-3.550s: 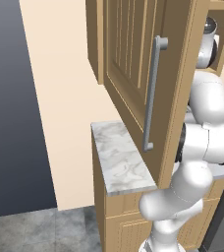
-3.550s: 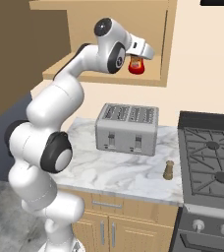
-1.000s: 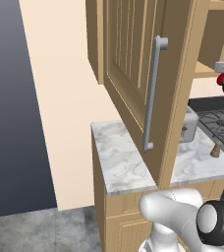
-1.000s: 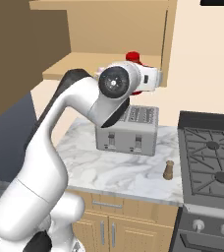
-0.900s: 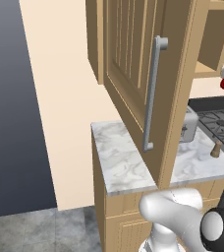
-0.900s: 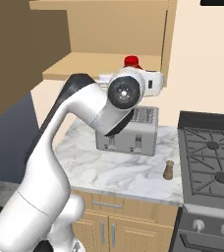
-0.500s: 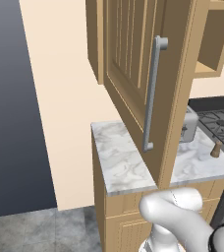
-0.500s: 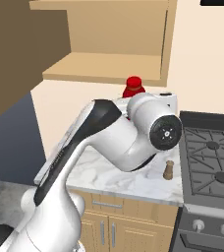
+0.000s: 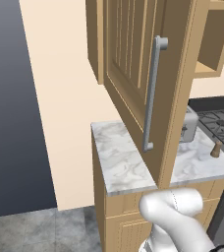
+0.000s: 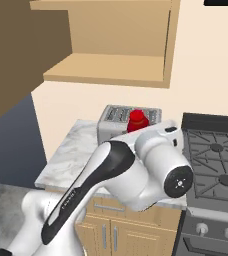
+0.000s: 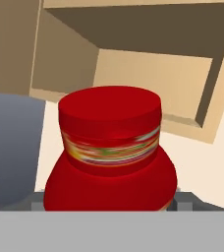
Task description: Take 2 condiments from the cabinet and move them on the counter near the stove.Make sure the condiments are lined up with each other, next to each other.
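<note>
Small red bottle w/ wide red cap (image 11: 109, 147) sits centre of hand view, close to the lens; hand's fingers hidden, so can't tell if pinching it. In right base view its cap (image 10: 136, 120) pokes up mid-frame behind the white arm, in front of grey boxy toaster (image 10: 117, 116). Tan wooden knob-top shaker (image 9: 215, 149) stands on white veined marble bench (image 9: 124, 165), right edge of left base view. Light-brown grooved cabinet door (image 9: 133, 59) open, upper centre.

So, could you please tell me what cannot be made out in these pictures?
- Gripper fingers: in the hand view the red bottle covers them.
- Bottle's lower body: in the right base view the arm hides it.
- Toaster: mostly behind the arm there.
- Wooden shaker: too small for detail, left base view.
</note>
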{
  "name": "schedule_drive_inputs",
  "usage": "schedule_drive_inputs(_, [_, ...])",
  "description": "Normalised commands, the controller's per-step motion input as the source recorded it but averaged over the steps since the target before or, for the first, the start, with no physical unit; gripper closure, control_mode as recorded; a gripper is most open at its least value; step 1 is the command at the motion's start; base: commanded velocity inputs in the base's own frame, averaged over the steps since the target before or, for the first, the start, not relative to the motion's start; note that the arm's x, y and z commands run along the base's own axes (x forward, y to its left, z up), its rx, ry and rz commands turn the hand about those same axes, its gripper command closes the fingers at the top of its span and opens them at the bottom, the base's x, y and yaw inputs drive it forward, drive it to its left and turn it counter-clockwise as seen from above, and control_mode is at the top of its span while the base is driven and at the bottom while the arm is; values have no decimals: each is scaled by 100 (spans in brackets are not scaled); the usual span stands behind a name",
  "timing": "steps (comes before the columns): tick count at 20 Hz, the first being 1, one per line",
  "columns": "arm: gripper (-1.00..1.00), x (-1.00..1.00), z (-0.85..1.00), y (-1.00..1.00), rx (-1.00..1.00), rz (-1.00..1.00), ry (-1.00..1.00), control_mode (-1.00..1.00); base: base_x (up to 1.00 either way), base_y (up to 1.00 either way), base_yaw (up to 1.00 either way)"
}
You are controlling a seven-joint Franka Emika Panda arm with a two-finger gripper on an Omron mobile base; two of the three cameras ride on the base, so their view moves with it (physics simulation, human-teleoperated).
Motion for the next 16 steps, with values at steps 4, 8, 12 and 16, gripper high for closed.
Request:
schedule_drive_inputs(4, [100, 1, -71, 0, -9, 0, -13, -100, 0, 0, 0])
schedule_drive_inputs(8, [100, 22, -54, -2, -2, 0, -11, -100, 0, 0, 0])
schedule_drive_inputs(12, [100, 17, -32, -14, 1, 0, -6, -100, 0, 0, 0])
schedule_drive_inputs(16, [100, 1, -20, -30, 5, 6, -1, -100, 0, 0, 0])
